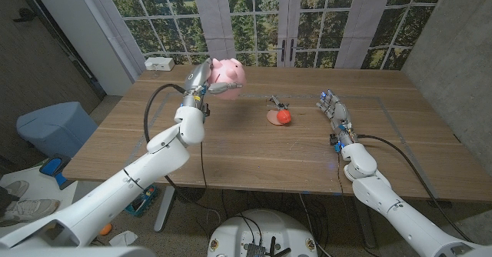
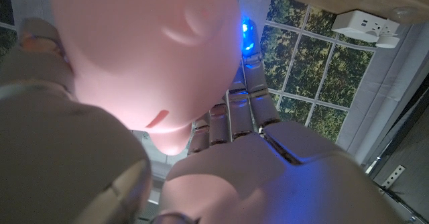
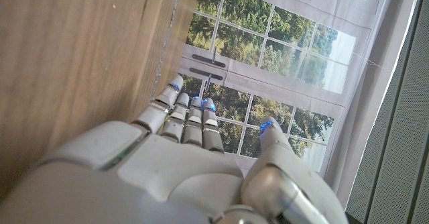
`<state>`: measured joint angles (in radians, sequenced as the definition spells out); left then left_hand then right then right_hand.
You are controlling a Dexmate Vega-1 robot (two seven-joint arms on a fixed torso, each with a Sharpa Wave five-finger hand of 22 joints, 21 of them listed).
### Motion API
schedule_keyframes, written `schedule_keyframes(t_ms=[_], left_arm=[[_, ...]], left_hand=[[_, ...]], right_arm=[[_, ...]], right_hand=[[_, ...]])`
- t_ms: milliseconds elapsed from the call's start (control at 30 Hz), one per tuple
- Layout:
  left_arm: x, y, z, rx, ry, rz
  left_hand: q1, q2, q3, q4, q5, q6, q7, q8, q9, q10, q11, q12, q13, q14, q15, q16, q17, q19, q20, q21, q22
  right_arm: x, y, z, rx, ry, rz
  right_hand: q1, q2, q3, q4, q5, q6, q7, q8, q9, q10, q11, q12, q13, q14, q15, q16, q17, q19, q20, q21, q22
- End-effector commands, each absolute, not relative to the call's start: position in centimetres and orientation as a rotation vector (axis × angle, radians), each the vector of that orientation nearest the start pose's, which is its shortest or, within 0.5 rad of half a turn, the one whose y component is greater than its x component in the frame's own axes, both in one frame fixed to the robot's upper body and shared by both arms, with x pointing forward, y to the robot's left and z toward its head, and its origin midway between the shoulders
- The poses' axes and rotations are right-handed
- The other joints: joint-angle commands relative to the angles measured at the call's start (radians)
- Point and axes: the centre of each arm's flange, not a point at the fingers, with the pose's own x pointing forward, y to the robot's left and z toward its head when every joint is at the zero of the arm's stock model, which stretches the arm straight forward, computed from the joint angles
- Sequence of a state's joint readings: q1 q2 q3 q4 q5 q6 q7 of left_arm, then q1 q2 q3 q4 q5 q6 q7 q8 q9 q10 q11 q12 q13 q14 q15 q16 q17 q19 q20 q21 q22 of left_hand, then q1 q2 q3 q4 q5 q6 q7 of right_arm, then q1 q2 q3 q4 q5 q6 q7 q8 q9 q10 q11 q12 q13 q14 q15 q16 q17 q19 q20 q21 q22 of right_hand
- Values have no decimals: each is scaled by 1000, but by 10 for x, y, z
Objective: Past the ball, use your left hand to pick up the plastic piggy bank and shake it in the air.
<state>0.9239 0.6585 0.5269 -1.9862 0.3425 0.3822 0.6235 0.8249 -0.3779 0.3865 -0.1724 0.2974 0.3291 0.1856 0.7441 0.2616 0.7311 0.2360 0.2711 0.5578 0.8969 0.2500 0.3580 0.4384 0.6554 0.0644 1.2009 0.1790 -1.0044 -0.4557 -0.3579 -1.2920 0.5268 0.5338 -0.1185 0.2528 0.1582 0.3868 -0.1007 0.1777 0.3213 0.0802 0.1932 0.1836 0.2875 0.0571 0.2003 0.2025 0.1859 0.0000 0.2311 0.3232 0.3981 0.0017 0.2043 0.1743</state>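
Observation:
My left hand holds the pink plastic piggy bank up in the air above the far left part of the wooden table. In the left wrist view the pink piggy bank sits close against my left hand, whose fingers curl behind it. A small red ball lies near the table's middle on a tan disc. My right hand is held above the table to the right of the ball, fingers apart and holding nothing. In the right wrist view my right hand stands beside the wood.
A small metal clip-like object lies just behind the ball. A white power strip sits at the table's far left corner. Windows and grey curtains stand behind the table. A blue bin is on the floor at the left.

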Motion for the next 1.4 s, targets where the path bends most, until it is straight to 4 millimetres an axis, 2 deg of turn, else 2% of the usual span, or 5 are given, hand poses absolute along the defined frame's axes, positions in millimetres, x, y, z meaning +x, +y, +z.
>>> schedule_keyframes(t_ms=[33, 433, 1033, 1400], left_arm=[[520, 210, 35, 660, -1035, 582], [520, 210, 36, 693, -993, 567], [534, 199, 58, 1023, -621, 301], [541, 197, 61, 1091, -502, 225]], left_hand=[[412, 409, 84, -1, 2, 480, -248, 8, 32, 440, -432, 2, 23, 381, -488, 2, 2, -119, -233, 7, 2], [411, 409, 85, -1, 1, 481, -251, 6, 31, 441, -433, -1, 25, 380, -488, 0, 3, -123, -233, 11, 2], [412, 407, 86, -4, -1, 480, -250, 4, 31, 442, -433, -9, 26, 380, -488, -4, 4, -129, -232, 17, 2], [413, 406, 88, -4, 0, 479, -245, 3, 31, 442, -432, -11, 29, 382, -488, -5, 6, -132, -231, 19, 1]], right_arm=[[621, -289, -101, 64, -680, 72], [621, -290, -100, 64, -681, 73], [620, -290, -103, 70, -679, 71], [619, -289, -104, 65, -680, 73]], right_hand=[[-3, -4, 0, -4, 0, 8, 2, 2, 2, 7, 0, 2, 2, 0, 0, 4, 0, 2, 4, -1, 4], [-3, -4, 0, -4, 1, 8, 1, 2, 2, 8, 1, 3, 2, 0, 0, 4, 0, 2, 3, -1, 4], [-4, -4, 0, -4, 0, 7, 1, 1, 2, 7, 0, 3, 2, -1, 0, 4, -1, 2, 4, -1, 4], [-4, -4, 1, -5, 0, 8, 1, 2, 2, 7, 1, 2, 2, -1, 0, 4, -1, 2, 4, -1, 4]])
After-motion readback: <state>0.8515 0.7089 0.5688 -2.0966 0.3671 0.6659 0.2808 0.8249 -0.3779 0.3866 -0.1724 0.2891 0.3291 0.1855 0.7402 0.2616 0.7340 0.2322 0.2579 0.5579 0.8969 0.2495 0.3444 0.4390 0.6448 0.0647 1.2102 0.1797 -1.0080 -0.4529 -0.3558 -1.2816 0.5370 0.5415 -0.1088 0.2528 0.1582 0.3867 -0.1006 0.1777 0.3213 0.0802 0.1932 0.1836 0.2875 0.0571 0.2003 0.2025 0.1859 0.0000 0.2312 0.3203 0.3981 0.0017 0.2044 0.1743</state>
